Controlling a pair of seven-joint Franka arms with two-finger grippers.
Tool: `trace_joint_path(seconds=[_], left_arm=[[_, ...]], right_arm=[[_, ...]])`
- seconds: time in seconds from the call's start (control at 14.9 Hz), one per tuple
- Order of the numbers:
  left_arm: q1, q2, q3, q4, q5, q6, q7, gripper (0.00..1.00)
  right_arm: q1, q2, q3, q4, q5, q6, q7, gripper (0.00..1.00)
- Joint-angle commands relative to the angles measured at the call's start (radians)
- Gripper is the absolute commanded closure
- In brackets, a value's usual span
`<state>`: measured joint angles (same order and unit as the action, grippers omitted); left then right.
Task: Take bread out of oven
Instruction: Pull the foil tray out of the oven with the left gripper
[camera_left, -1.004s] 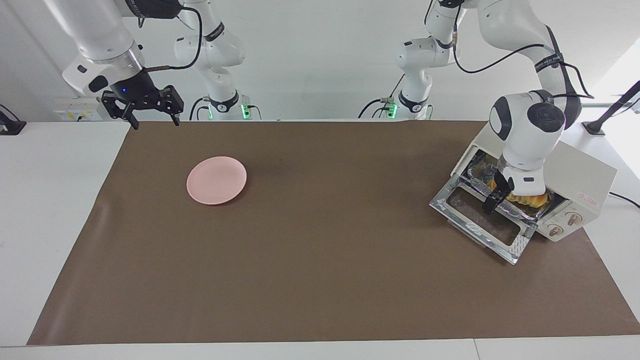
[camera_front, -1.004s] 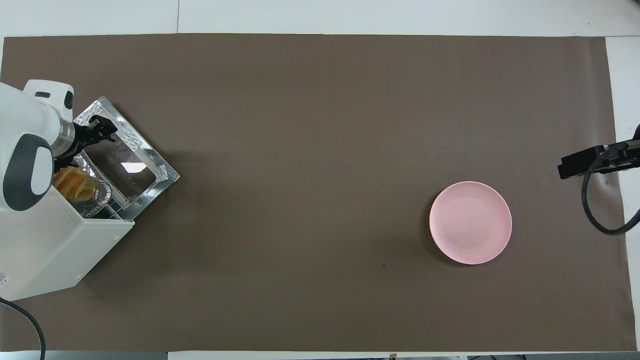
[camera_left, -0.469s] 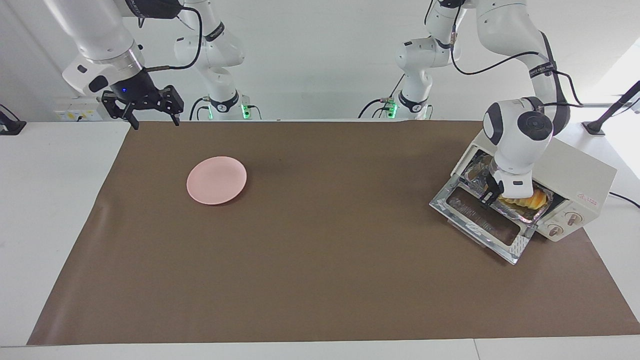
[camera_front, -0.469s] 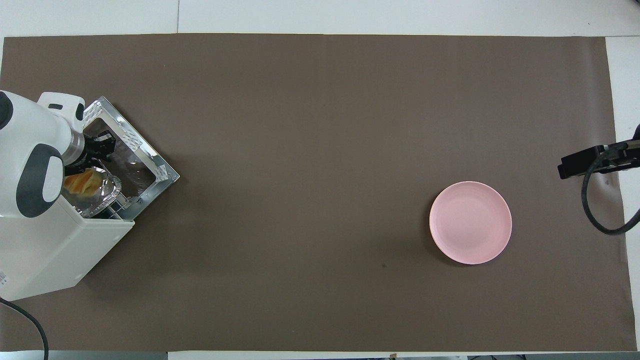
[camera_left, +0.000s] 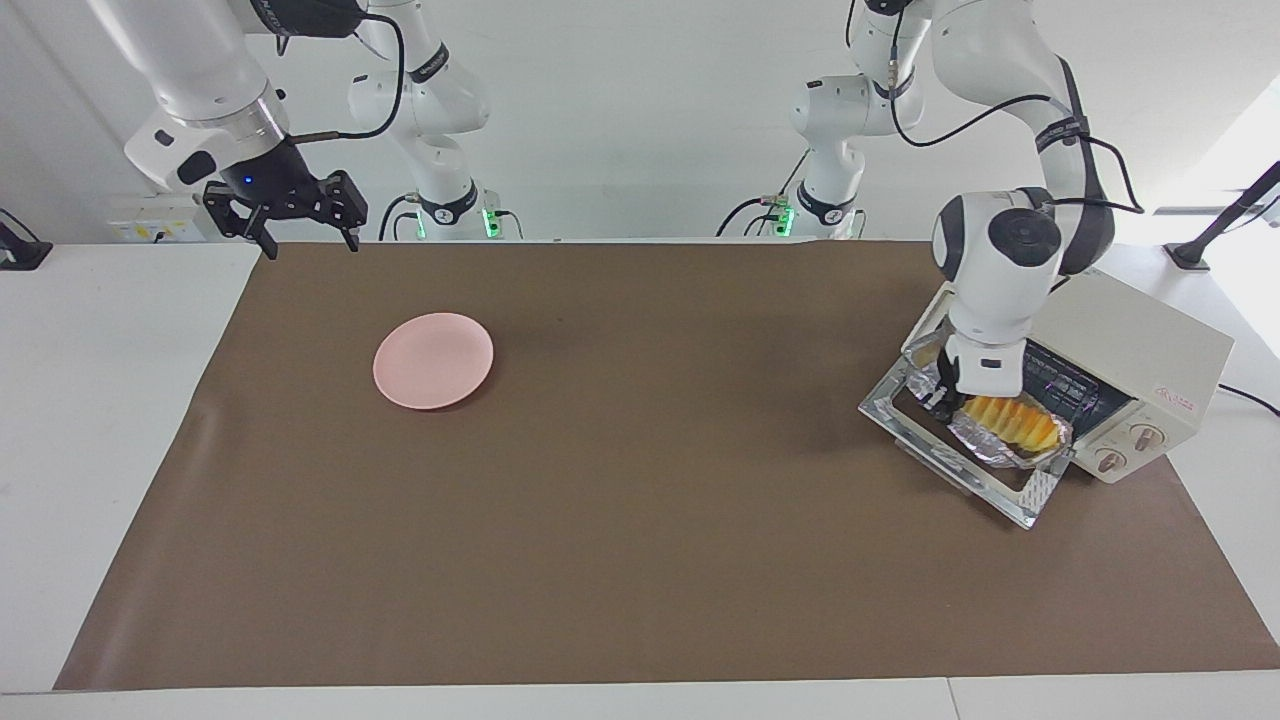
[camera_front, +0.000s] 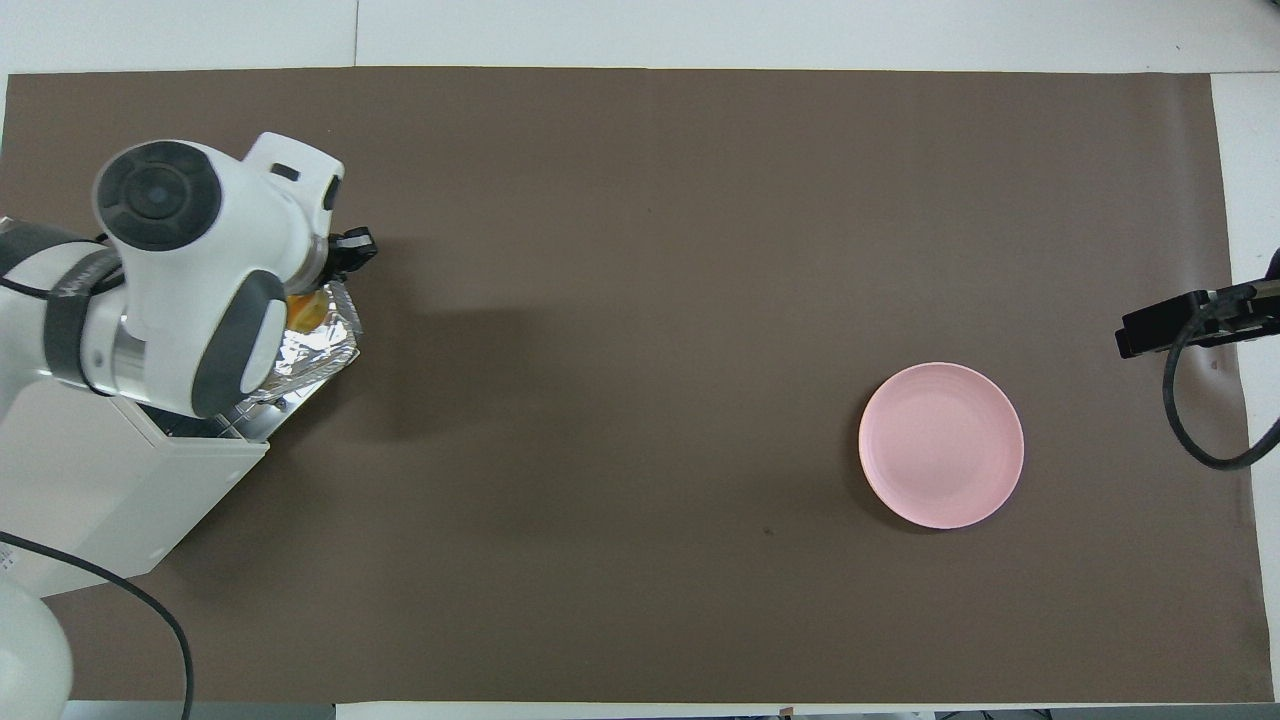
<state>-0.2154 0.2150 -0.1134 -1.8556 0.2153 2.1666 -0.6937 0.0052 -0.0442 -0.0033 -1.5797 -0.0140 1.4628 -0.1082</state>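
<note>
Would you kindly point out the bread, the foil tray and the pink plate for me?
bread (camera_left: 1010, 418), facing view, middle of its ridged top.
foil tray (camera_left: 985, 448), facing view, crinkled rim by the open oven door.
pink plate (camera_front: 941, 445), overhead view, its bare centre.

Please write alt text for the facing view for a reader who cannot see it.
The left gripper holds the end of a foil tray carrying the bread, over the oven's open door. The right gripper waits near a pink plate.
</note>
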Motion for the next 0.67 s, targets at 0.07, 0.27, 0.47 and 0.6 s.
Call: trace_joint_path(seconds=[0.07,0.27,0.47,0.6], left_arm=[[-0.23,0.119,0.009,0.155,0.013,-0.013,0.033,1.0],[-0.372,0.37,0.012,0.48,-0.045,-0.166,0.026,1.0],[-0.423,0.408,0.012,0.501,-0.105,-0.157,0.022,1.0],[-0.427,0.406,0.012,0.475,-0.109,-0.116,0.025,1.0]], right_arm=[[-0.021,-0.025,0.016,-0.026,-0.006,-0.002,-0.022,0.0],[-0.021,-0.025,0.016,-0.026,-0.006,-0.002,-0.022,0.0],[-0.021,-0.025,0.016,-0.026,-0.006,-0.002,-0.022,0.0],[-0.021,-0.025,0.016,-0.026,-0.006,-0.002,-0.022,0.0]])
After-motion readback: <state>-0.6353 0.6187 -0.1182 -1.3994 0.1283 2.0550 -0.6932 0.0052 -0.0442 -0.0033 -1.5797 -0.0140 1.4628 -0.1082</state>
